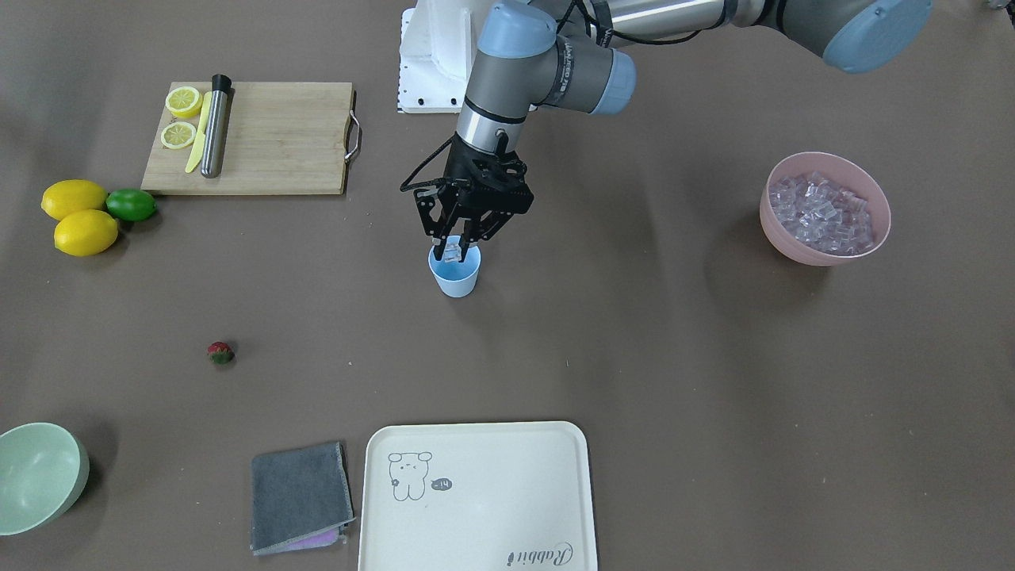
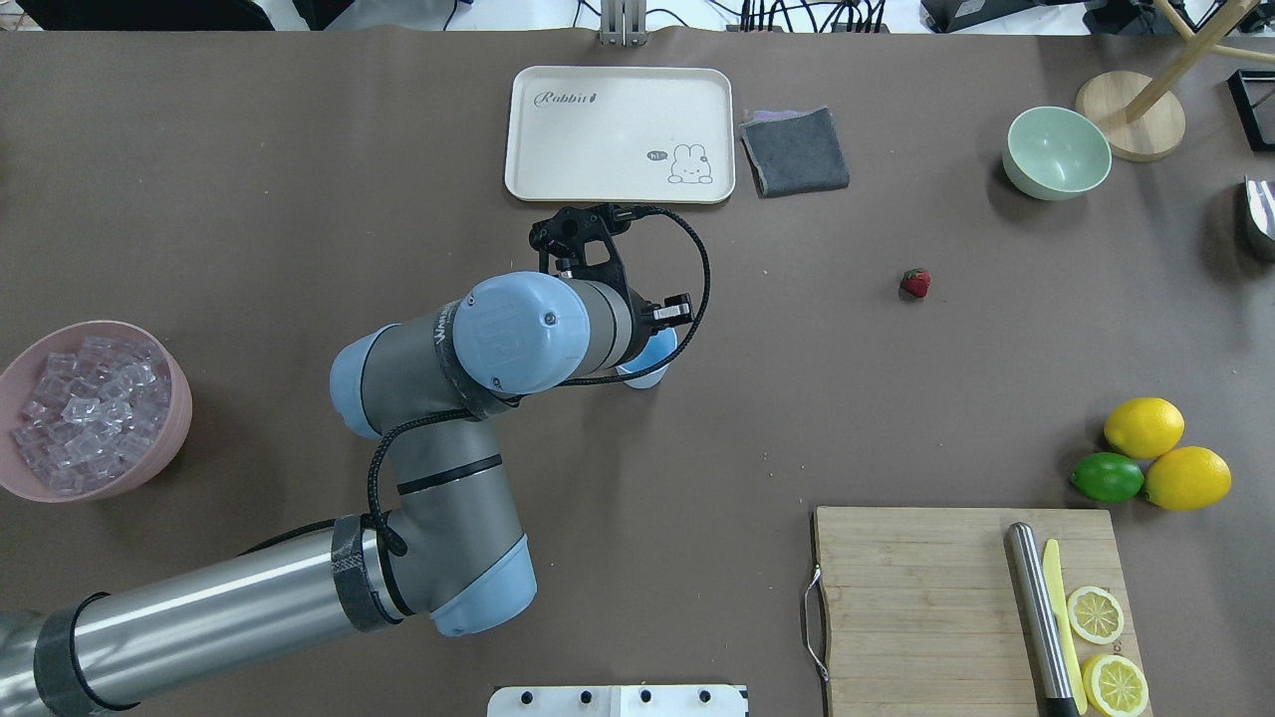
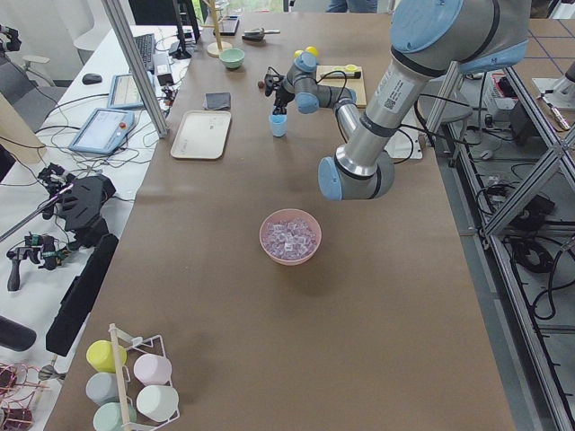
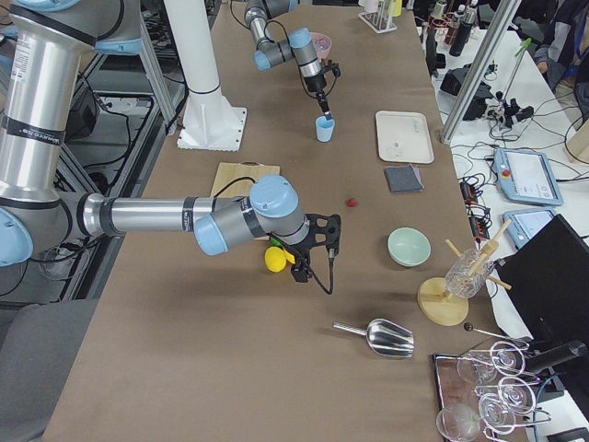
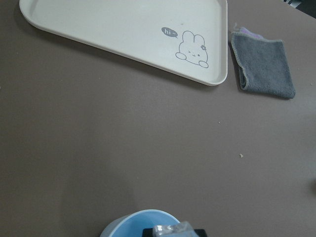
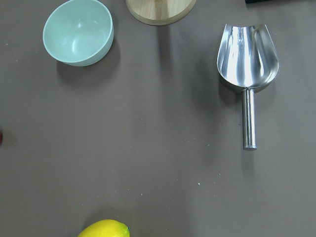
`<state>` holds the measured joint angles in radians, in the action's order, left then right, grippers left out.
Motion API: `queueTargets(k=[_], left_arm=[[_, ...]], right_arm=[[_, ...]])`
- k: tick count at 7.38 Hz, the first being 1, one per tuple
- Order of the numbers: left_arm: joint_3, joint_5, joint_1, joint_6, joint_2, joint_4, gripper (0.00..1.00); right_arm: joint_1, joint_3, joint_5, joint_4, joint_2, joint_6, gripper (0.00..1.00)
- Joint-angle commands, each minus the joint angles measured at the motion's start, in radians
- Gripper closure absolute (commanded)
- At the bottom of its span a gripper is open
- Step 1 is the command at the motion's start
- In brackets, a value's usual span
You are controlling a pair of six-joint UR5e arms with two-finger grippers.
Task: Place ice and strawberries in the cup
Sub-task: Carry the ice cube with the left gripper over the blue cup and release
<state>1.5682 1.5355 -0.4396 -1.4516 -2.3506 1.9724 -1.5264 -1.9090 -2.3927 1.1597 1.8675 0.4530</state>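
Currently your left gripper (image 1: 453,244) points down at a slant, jaws opening to release one ice cube (image 5: 171,229). The clear cube sits between the two black fingertips. They are at the mouth of the cup (image 1: 456,277), which stands upright on the bench (image 1: 634,357) directly beneath. You cannot tell from these views whether the tips are below the rim.

Outward from that gripper:
- Far side, away from the robot base: cream tray (image 1: 507,492) with a rabbit drawing, lying flat. A folded grey cloth (image 1: 300,496) lies just beside the tray, on its robot-right side.
- Robot-left, well apart: pink bowl (image 1: 801,252), heaped with the rest of the ice (image 1: 825,212).
- Robot-right and a little to the far side: the strawberry (image 1: 220,352), alone on the bench, well apart from the cup.
- Robot-right and back toward the base: wooden cutting board (image 1: 277,143). It carries two lemon halves (image 1: 181,117), a yellow knife (image 1: 198,135) and a steel rod (image 1: 214,127).
- Just past the board's outer edge: two whole lemons (image 1: 75,214) touching a lime (image 1: 131,205).
- Farthest out, robot-right at the far side: pale green bowl (image 1: 36,476).

Your right gripper (image 4: 324,241) shows only in the side view, over the lemons. Its jaws are wide apart. Its wrist camera looks down on one lemon at the frame's lower edge, the pale green bowl, and a steel scoop (image 6: 248,54) lying flat, handle toward the camera.
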Motion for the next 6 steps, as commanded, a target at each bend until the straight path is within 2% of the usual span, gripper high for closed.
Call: queueTargets(k=[1,4,5,6], left_arm=[[0.050,0.005,0.002,0.037,0.036,-0.001,0.03],[0.143,0.028,0.001,0.040,0.115,-0.012,0.01],[0.214,0.079,-0.014,0.106,0.158,-0.079,0.01],[0.313,0.175,-0.083,0.152,0.166,-0.268,0.01]], right_arm=[[0.000,0.002,0.001,0.000,-0.001,0.001,0.00],[0.000,0.004,0.000,0.000,-0.004,0.000,0.00],[0.000,0.004,0.000,0.000,-0.004,0.000,0.00],[0.002,0.010,0.004,0.000,-0.004,0.000,0.00]])
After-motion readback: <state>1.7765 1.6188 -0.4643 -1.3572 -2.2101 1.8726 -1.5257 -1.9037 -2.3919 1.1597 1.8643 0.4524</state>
